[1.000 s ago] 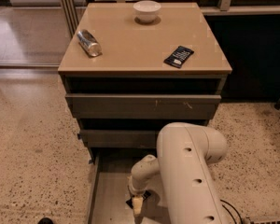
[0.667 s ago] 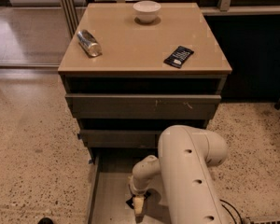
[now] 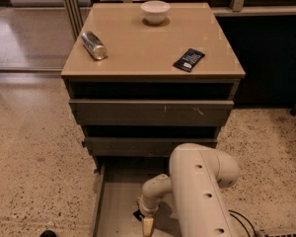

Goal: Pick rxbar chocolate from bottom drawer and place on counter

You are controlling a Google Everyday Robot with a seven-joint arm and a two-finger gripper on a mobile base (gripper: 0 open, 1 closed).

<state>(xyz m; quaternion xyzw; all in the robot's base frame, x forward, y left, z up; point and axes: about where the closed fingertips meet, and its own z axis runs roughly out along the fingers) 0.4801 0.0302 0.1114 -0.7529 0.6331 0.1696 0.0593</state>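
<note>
Rxbar chocolate (image 3: 137, 214): seen only as a dark sliver on the floor of the bottom drawer (image 3: 117, 201), touching or just beside the gripper (image 3: 148, 225). Judged light, thin, a little bendy, slick in its wrapper. Best pinched across the narrow width, near the middle.

Gripper: down inside the bottom drawer, at its near end. Spread or pressed together, cannot tell.

Bottom drawer: standing open, with no other contents visible.

Two drawers above (image 3: 150, 113): contents hidden.

Counter (image 3: 138, 58): bears a white bowl (image 3: 155, 11) with nothing visible inside, a can (image 3: 94, 45) on its side, and a black bar with white label (image 3: 189, 59), not the target.
</note>
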